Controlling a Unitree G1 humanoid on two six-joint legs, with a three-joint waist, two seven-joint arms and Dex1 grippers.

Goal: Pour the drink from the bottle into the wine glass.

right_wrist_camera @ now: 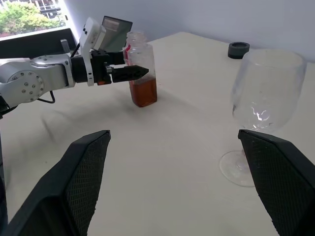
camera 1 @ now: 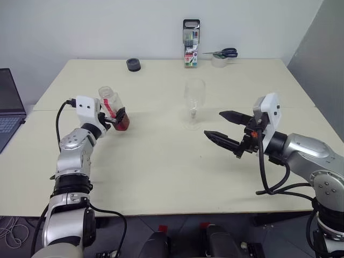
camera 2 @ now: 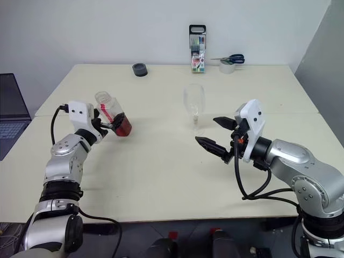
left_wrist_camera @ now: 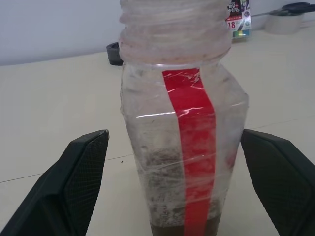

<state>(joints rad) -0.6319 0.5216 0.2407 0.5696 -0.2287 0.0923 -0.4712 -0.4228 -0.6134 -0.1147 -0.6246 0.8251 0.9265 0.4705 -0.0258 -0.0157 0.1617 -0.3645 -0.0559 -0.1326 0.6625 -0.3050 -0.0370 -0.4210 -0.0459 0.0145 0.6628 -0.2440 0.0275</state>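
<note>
one bottle (camera 1: pixel 114 109) between the open left pincer's (left_wrist_camera: pixel 172 162) fingers, one wine glass (camera 1: pixel 194 103), right pincer (camera 1: pixel 221 127) open.

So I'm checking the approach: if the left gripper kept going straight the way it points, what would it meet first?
The bottle: it stands upright between the open fingers of the left gripper, apparently not yet clamped.

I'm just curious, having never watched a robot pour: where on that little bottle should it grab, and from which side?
Probably the middle of the body. The bottle stands upright, uncapped, with flat-looking walls, and the open left gripper already straddles it level from the robot's side. A mid-body grip keeps the mouth free to tip toward the wine glass.
</note>
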